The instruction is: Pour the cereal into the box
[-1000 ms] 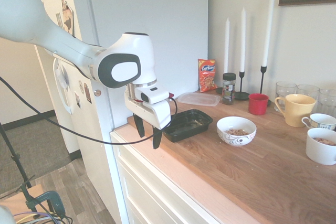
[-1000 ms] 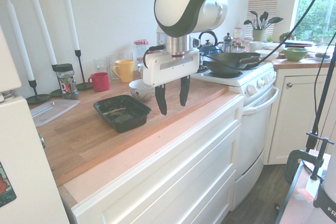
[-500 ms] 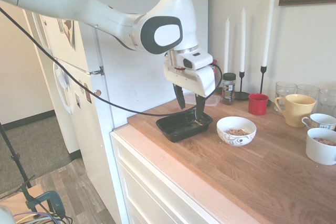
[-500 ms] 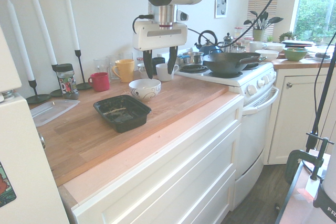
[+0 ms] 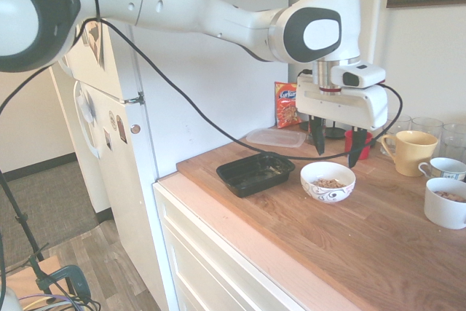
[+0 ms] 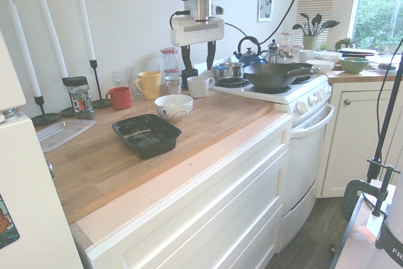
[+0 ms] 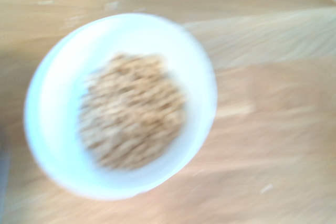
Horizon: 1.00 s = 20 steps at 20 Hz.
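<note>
Gripper [image 5: 337,152] fingers stand spread apart, holding nothing, above the wooden counter [image 5: 320,253]. Brown cereal [image 7: 132,111] lies in the patterned white bowl [image 5: 328,191], just beside the black box [image 5: 255,174].

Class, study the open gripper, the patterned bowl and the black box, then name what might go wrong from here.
The patterned bowl is round and smooth, so it may slip or tip when the open gripper grips it. The cereal is loose and might spill over the rim of the black box during pouring.
</note>
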Available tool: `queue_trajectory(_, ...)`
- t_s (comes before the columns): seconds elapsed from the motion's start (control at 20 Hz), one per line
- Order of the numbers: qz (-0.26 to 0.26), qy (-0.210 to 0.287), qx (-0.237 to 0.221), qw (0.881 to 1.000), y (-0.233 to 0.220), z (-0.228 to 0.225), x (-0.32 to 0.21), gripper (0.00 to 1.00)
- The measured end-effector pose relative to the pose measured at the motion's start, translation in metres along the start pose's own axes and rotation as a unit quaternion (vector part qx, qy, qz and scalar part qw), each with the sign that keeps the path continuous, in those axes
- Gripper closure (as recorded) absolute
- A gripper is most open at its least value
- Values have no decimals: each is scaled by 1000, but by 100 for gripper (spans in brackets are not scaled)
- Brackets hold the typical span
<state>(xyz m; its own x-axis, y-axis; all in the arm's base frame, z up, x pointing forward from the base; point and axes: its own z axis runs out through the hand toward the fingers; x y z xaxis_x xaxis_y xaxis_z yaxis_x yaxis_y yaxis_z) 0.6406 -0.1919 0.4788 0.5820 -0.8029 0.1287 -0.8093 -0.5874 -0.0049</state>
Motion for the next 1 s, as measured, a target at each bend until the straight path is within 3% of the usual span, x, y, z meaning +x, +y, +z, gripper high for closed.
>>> queue_trajectory(0.25, -2, -21, 13, 1000, -34, 34, 34, 0)
queue_trajectory(0.5, 16, -67, 37, 997, -37, 50, 61, 0)
queue_trajectory(1.0, 14, -120, 32, 992, -51, 112, 56, 0)
